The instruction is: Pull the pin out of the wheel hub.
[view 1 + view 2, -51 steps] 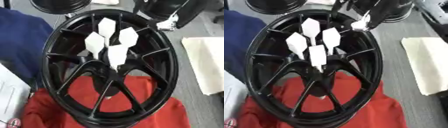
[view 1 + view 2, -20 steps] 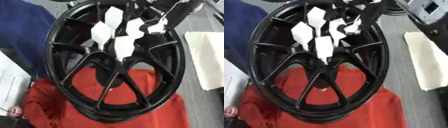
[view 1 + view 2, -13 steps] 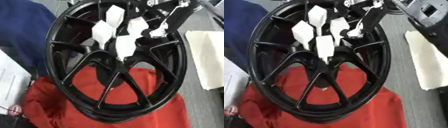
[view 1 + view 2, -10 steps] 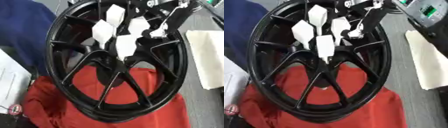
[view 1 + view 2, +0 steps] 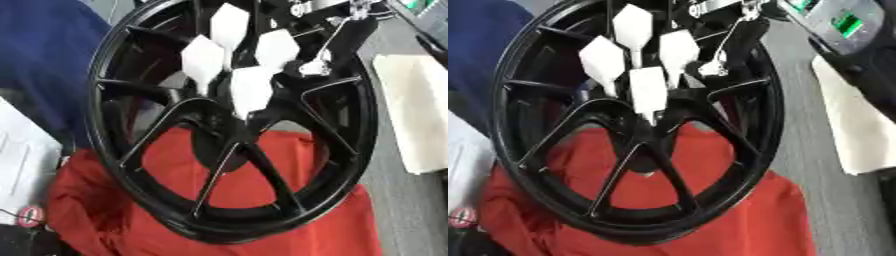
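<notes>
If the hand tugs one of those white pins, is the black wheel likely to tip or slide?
Probably not tip: the black wheel lies flat and broad. It might creep, since it rests on loose red cloth. The right hand, nearing the white pins, looks small beside it.

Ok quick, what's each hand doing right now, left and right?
Left hand: not in view.
Right hand: reaching in over the wheel hub beside the white pins; cannot tell whether it is open or shut.

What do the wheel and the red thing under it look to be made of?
The wheel looks like metal with a glossy black coating: thin rigid spokes catch pale highlights along their edges. The red sheet beneath it appears to be cloth, matte, with soft folds and wrinkles.
</notes>
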You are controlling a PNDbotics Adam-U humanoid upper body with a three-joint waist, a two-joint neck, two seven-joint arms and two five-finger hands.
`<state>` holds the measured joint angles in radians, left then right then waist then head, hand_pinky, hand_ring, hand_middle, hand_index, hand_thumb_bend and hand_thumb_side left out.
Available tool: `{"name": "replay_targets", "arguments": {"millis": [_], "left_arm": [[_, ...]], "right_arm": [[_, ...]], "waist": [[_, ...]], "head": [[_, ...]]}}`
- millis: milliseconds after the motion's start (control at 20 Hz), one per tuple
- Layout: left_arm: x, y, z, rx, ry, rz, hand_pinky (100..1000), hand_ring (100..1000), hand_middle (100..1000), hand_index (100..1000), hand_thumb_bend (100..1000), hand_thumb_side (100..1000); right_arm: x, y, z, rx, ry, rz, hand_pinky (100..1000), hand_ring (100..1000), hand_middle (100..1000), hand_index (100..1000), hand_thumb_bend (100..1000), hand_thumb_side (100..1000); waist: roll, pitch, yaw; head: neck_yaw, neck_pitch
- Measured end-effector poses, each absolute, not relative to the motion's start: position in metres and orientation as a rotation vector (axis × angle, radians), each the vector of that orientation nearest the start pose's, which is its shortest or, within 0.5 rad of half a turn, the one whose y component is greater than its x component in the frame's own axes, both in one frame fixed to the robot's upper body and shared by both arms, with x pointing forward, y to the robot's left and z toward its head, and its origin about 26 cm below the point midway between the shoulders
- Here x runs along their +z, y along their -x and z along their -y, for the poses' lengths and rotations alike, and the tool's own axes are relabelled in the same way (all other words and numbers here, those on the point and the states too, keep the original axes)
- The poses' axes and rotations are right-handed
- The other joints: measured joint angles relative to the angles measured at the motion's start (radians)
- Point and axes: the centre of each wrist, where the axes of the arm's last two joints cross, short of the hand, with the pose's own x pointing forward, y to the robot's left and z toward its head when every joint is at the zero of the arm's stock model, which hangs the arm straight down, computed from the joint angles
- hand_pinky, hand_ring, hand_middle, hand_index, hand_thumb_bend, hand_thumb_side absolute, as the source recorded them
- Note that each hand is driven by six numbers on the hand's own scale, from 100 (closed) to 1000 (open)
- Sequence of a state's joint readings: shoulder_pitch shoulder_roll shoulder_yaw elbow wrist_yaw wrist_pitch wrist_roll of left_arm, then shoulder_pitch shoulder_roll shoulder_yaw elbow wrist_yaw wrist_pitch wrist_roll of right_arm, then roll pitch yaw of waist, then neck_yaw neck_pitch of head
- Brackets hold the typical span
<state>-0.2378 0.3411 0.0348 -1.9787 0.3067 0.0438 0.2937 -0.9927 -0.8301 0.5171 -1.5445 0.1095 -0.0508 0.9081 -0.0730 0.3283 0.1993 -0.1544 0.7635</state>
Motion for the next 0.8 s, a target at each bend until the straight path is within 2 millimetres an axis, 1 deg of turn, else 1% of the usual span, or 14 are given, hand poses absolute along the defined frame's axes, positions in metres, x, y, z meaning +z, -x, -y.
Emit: {"name": "replay_targets", "arguments": {"millis": [50,150,250,300,500,550,600,650,800], "left_arm": [[0.183,-0.2962,-0.2783,0.135,-0.057,2.147,792,802,659,710,249,657],[0.183,-0.2962,-0.2782,0.134,-0.057,2.146,793,802,658,710,248,659],[0.183,-0.2962,-0.2782,0.133,-0.056,2.145,793,803,659,710,248,660],[0.183,-0.2962,-0.2782,0.133,-0.056,2.145,793,803,659,710,248,660],[0.183,-0.2962,-0.2781,0.133,-0.055,2.145,794,803,661,711,246,661],[0.183,-0.2962,-0.2781,0.133,-0.055,2.145,795,804,661,711,246,662],[0.1831,-0.2962,-0.278,0.133,-0.055,2.145,795,804,661,711,247,662],[0.183,-0.2962,-0.278,0.133,-0.055,2.145,795,804,662,711,247,663],[0.1825,-0.2963,-0.2771,0.136,-0.05,2.143,796,804,661,712,247,663]], "right_arm": [[0.3171,-0.389,0.2353,2.021,0.277,1.344,894,966,845,901,155,212],[0.3172,-0.3901,0.2366,2.008,0.287,1.343,885,955,814,868,107,239],[0.3169,-0.3909,0.2364,1.991,0.288,1.352,872,939,724,810,100,276],[0.3166,-0.3913,0.2361,1.981,0.287,1.358,870,939,706,797,100,305],[0.3164,-0.3914,0.235,1.945,0.267,1.381,866,938,683,778,100,346],[0.3161,-0.3915,0.2343,1.938,0.256,1.386,865,938,688,784,100,350],[0.3159,-0.3916,0.2339,1.932,0.247,1.39,868,945,717,817,100,356],[0.3159,-0.3915,0.2337,1.928,0.241,1.393,877,966,777,856,100,370],[0.3168,-0.3901,0.2323,1.938,0.229,1.395,895,990,809,882,100,381]], "waist": [[0.0,0.0,0.0],[0.0,0.001,0.001],[0.0,0.003,0.001],[0.0,0.003,0.001],[0.0,0.005,0.001],[0.0,0.005,0.001],[0.0,0.005,0.0],[0.0,0.006,0.0],[0.0,0.006,-0.001]], "head": [[-0.001,0.0],[-0.002,-0.001],[-0.002,-0.001],[-0.002,-0.001],[-0.002,-0.001],[-0.002,-0.001],[-0.002,-0.001],[-0.001,-0.001],[0.0,-0.001]]}}
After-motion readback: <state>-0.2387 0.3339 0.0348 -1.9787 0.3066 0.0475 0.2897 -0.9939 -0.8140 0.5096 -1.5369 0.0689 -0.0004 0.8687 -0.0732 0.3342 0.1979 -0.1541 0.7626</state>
